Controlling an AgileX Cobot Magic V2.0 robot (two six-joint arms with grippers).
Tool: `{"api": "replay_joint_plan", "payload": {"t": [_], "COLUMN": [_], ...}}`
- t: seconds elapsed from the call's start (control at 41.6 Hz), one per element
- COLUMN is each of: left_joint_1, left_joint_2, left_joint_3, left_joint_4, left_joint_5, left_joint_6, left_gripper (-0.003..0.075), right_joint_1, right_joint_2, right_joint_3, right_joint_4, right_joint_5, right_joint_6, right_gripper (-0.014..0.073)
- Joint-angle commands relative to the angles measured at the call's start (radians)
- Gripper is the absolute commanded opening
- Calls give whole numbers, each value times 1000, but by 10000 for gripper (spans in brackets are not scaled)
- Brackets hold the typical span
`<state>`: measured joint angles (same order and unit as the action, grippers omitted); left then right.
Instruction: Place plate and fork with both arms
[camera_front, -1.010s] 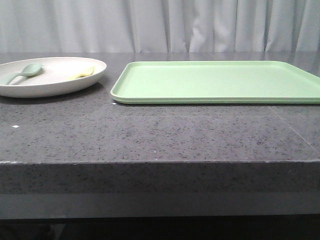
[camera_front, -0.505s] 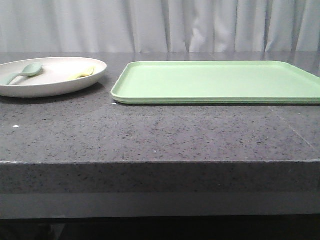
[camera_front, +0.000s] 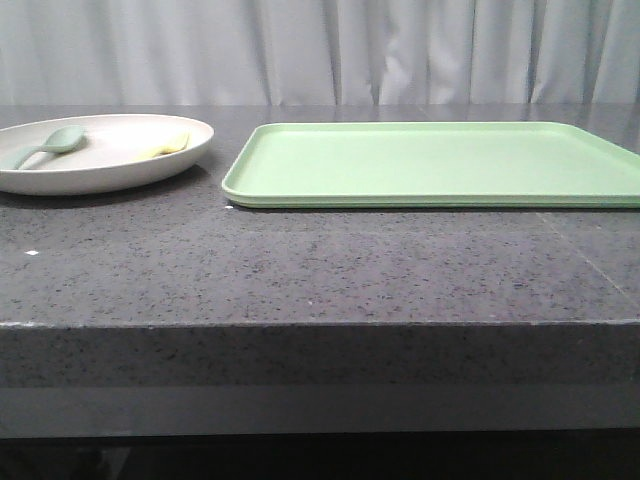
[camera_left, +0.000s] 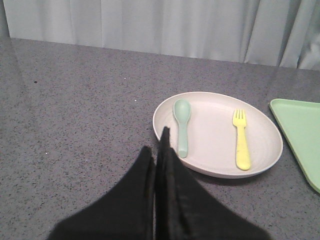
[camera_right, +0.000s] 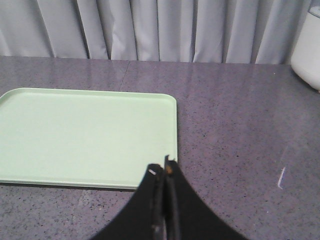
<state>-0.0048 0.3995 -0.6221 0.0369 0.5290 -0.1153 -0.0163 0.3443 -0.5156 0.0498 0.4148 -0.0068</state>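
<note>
The dark speckled surface (camera_front: 320, 270) fills the front view, but no arm shows there. Only the wrist views show the robot's jaws. The green tray (camera_front: 430, 162) lies flat on the right part of the surface. The right gripper (camera_right: 164, 170) is held high, short of the tray, and its jaws are pressed together with nothing in them. A white thing (camera_right: 309, 47) at the far side shows only in the right wrist view.

The plate (camera_front: 110, 175) sits on the left, just beside the tray but not touching it. The left gripper (camera_left: 159, 150) is closed and empty, held high, short of the plate.

In the plate lie a spoon (camera_left: 182, 122) and the fork (camera_left: 241, 137), side by side and apart. The fork is nearer the tray. Its tines point away from the left gripper, toward the curtain (camera_left: 160, 25).
</note>
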Motion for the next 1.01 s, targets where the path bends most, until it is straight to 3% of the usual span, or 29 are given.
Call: {"api": "replay_joint_plan", "payload": {"t": [0.0, 0.048, 0.12, 0.168, 0.24, 0.313, 0.385, 0.577, 0.986], "left_joint_1": [0, 0, 0, 0, 0, 0, 0, 0, 0], "left_joint_2": [16, 16, 16, 16, 16, 16, 16, 16, 18], "left_joint_3": [-27, -27, -27, -27, -27, -27, -27, -27, -35], "left_joint_4": [3, 3, 12, 30, 73, 93, 93, 93, 48], "left_joint_5": [-77, -77, -78, -79, -79, -79, -80, -80, -71], "left_joint_6": [-7, -7, -7, -7, -7, -7, -7, -7, -7], "left_gripper": [-16, -5, 69, 167, 375, 557, 634, 634, 557], "right_joint_1": [-8, -8, -8, -8, -8, -8, -8, -8, -8], "right_joint_2": [17, 17, 17, 17, 17, 17, 17, 17, 17], "right_joint_3": [-36, -36, -36, -36, -35, -35, -35, -35, -35], "right_joint_4": [-10, -10, -10, -11, -11, -11, -11, -11, -10], "right_joint_5": [-88, -87, -87, -87, -87, -88, -87, -84, -84], "right_joint_6": [-10, -10, -10, -10, -10, -10, -10, -10, -10], "right_gripper": [-113, -77, 66, 176, 380, 493, 519, 519, 519]}}
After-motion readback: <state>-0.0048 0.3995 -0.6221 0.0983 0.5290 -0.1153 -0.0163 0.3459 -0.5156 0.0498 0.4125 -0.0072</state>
